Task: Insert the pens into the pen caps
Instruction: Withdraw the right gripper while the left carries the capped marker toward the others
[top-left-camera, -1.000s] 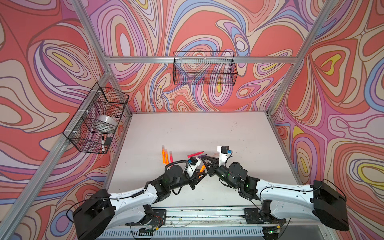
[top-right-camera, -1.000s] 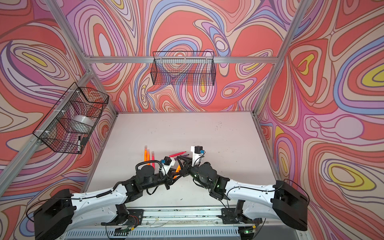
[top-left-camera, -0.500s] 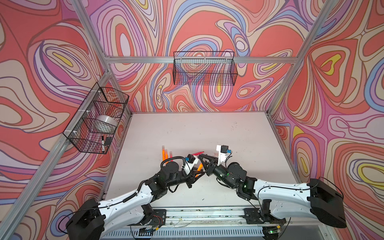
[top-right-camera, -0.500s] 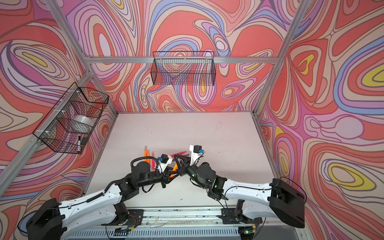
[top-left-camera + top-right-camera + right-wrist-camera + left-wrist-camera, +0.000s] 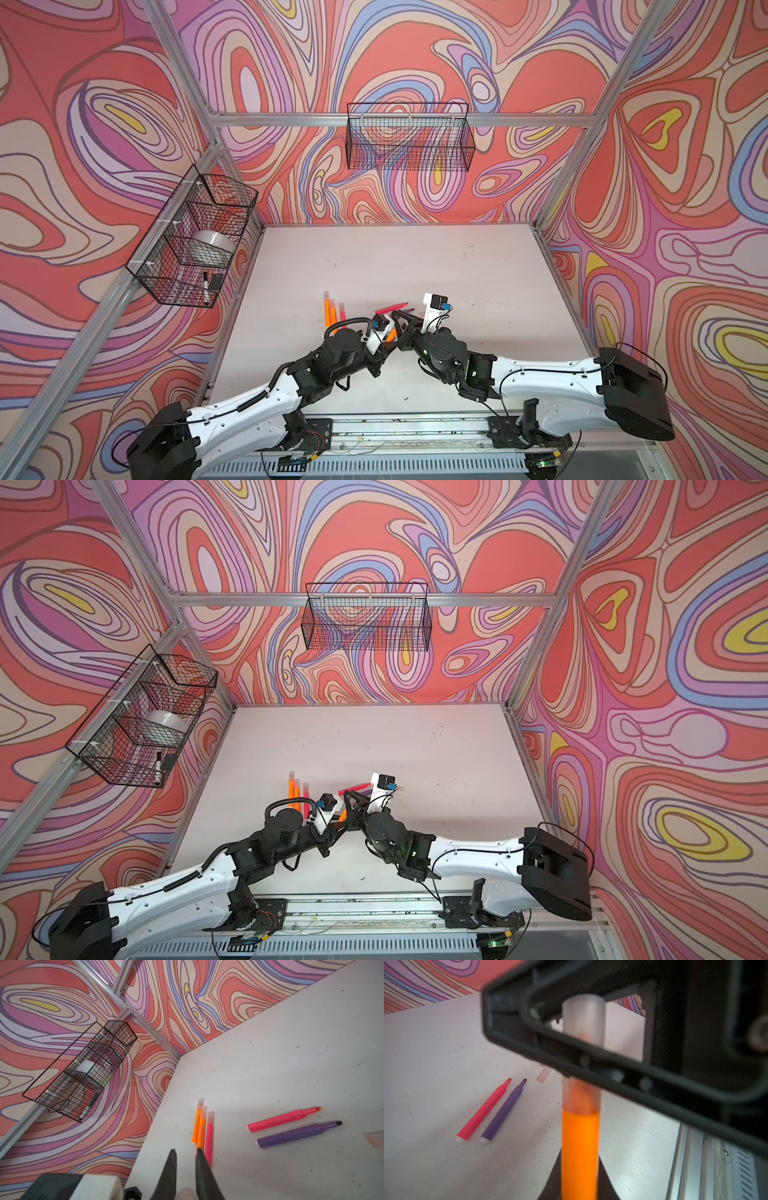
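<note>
The white table [image 5: 457, 266] holds everything, and the two arms meet tip to tip near its six o'clock edge. Taking that meeting point as the centre of the dial in both top views, three capped pens [image 5: 202, 1126] lie side by side at ten o'clock. An uncapped pink pen [image 5: 282, 1119] and a purple pen [image 5: 299, 1133] lie just beside each other at twelve. Between the arms an orange pen [image 5: 579, 1153] has its tip already inside a translucent cap [image 5: 583, 1016], whose rim sits on the orange barrel. The step in hand looks like the final push home. It should go best with pen and cap kept on one axis and pressed straight along the barrel, with no sideways lean. The push should end when the rim seats, because a thin tube pinched across its middle may squash or cock. The pen could also slide back through its grip. The left gripper [image 5: 384, 338] is clenched on the orange pen's barrel, its jaws nearly together. The right gripper [image 5: 186, 1151] is pinched tight across the cap, with a narrow gap between its fingers. A loose cap [image 5: 544, 1074] lies near the purple pen's tip.
</note>
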Controlling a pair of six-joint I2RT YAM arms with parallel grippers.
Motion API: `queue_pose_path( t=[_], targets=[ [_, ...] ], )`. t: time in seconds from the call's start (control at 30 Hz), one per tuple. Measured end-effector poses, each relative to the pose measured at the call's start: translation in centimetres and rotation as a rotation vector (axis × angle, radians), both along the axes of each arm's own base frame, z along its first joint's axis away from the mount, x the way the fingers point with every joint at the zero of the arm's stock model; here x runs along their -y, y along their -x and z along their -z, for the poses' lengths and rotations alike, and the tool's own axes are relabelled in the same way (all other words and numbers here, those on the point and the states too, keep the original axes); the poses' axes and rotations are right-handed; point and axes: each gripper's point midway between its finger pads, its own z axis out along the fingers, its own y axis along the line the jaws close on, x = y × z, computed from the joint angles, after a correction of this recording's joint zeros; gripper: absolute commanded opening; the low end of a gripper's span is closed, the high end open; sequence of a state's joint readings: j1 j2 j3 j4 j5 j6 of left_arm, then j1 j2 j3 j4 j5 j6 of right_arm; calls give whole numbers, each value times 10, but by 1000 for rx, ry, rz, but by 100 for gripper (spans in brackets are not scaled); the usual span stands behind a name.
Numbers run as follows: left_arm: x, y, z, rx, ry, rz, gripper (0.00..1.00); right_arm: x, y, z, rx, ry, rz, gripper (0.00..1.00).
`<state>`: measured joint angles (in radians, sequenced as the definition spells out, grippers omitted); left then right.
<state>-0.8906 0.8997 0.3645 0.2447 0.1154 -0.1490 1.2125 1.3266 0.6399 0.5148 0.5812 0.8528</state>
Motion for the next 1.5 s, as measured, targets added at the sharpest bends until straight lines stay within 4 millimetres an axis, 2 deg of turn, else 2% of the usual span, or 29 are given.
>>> queue_pose_path(
  t=[0.03,0.17,0.27,0.33,0.4,0.63,0.77,0.83,1.03,1.17,1.37,1.5],
  targets=[
    [0,1,-1,-3,4,7,0,1,1,-1,0,3,-1,3],
    [3,6,-5,-13,31,28,0,5,10,-4,-1,24,-13,35],
    [-7,-10,-14,-3,86,-67,0,10,27,7,-19,94,-51,53],
    [-14,-16,-16,-3,120,-120,0,21,31,18,-32,152,-43,59],
    [-22,-19,-6,-26,130,-173,0,37,31,23,-36,191,-14,64],
    [-72,-31,63,-171,42,-465,0,93,29,8,-13,229,121,72],
    [-89,-35,86,-242,-24,-572,0,125,29,8,-1,243,199,73],
    [-93,-36,93,-271,-52,-609,0,135,29,11,3,259,221,73],
    [-99,-40,108,-335,-103,-690,0,141,28,26,-10,347,238,73],
    [-92,-51,115,-372,-162,-723,0,143,29,42,-36,419,242,75],
    [-78,-81,123,-394,-258,-790,0,154,32,47,-48,401,252,75],
    [-86,-107,126,-398,-304,-882,0,162,35,46,-52,376,251,75]
  ],
)
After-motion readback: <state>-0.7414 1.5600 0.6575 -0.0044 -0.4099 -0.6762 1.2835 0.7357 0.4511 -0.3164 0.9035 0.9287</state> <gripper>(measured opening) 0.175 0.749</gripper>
